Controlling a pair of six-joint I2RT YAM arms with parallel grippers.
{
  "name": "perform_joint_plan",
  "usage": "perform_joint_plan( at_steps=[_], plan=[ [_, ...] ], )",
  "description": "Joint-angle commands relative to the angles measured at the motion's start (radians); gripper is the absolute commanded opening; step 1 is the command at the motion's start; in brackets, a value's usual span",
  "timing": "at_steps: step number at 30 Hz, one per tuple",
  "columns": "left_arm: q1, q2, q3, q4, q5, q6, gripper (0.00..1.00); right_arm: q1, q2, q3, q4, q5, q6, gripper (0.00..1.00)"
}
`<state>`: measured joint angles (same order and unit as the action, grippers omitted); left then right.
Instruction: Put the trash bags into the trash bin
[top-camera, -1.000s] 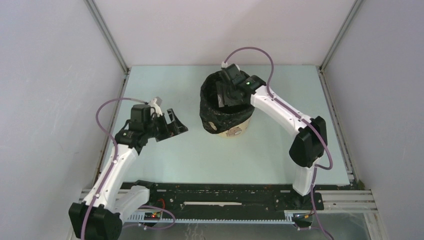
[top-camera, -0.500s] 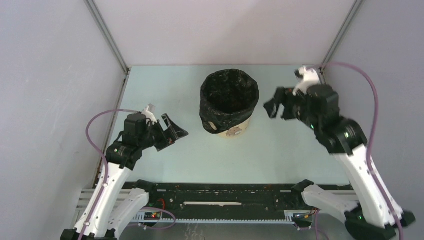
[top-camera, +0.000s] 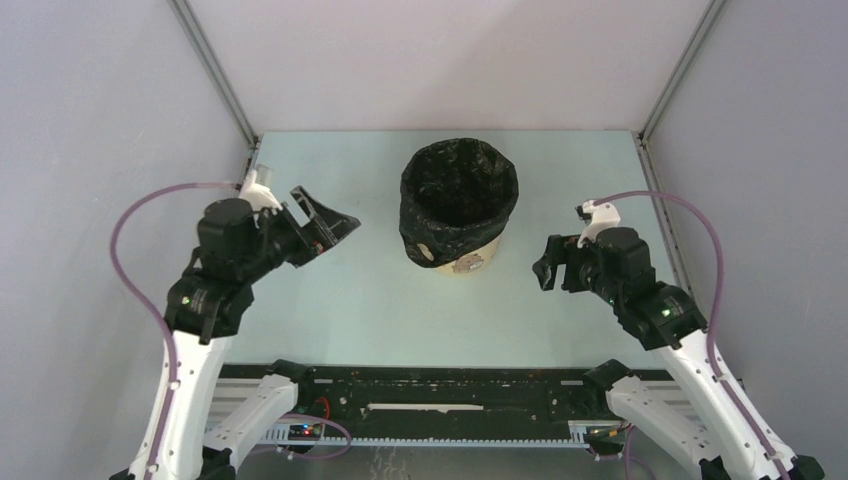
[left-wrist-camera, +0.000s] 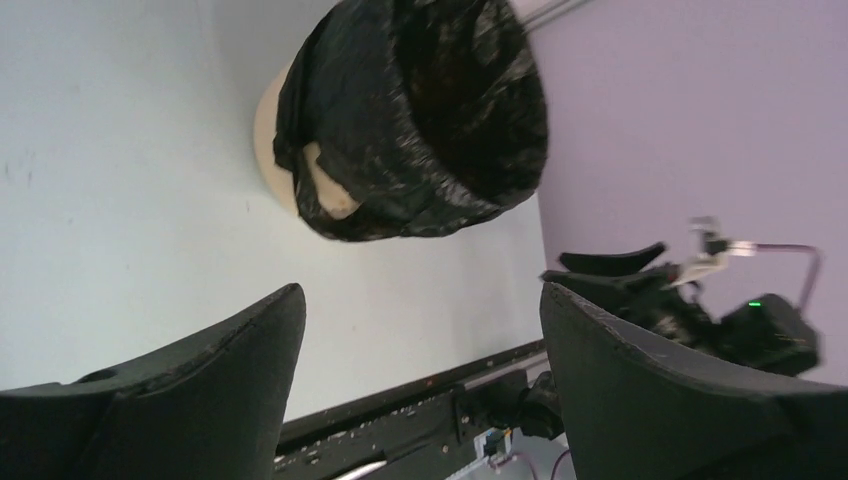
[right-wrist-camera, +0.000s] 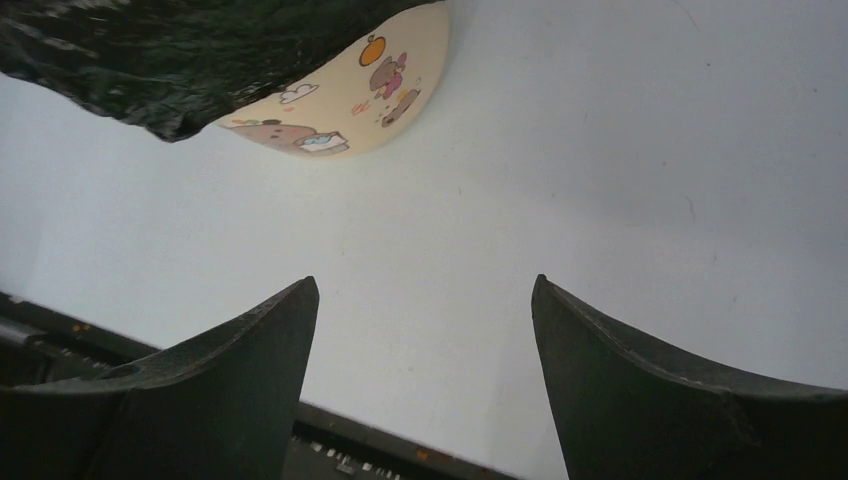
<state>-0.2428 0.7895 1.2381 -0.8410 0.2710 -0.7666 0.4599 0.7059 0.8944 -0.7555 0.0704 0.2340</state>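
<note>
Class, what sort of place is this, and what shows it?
Probably a robot test cell: plain walls with metal framing, a pale table, two bolted arms beside a bag-lined trash bin.

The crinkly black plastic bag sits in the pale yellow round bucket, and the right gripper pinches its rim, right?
No. The crinkly black plastic bag does sit in the pale yellow round bucket, but the right gripper pinches nothing: the top external view shows it open, apart from the bucket.
</note>
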Motion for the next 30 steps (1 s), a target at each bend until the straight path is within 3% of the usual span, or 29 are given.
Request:
perform_joint_plan(
  at_steps=[1, 4, 8, 11, 17, 24, 30],
  plan=[
    [-0.003, 0.048, 0.165, -0.049, -0.033, 0.092, 0.92, -0.002, -0.067, -0.152, 0.343, 0.006, -0.102, 0.88],
    [-0.003, 0.113, 0.283, -0.072, -0.047, 0.146, 0.92, -0.010, -0.068, -0.242, 0.502, -0.059, -0.217, 0.89],
    [-0.003, 0.162, 0.390, -0.072, -0.048, 0.206, 0.92, -0.058, 0.049, -0.336, 0.715, -0.284, -0.288, 0.87],
    [0.002, 0.166, 0.411, -0.035, -0.066, 0.230, 0.95, -0.083, 0.156, -0.401, 0.953, -0.402, -0.260, 0.88],
    [0.034, 0.236, 0.421, 0.093, -0.040, 0.264, 0.97, -0.137, 0.417, -0.402, 1.216, -0.649, -0.327, 0.88],
    [0.042, 0.307, 0.470, 0.110, -0.044, 0.313, 0.98, -0.175, 0.662, -0.356, 1.490, -0.746, -0.295, 0.89],
    [0.043, 0.282, 0.473, 0.050, -0.128, 0.374, 1.00, -0.111, 0.835, -0.237, 1.525, -0.748, -0.326, 0.88]
  ],
)
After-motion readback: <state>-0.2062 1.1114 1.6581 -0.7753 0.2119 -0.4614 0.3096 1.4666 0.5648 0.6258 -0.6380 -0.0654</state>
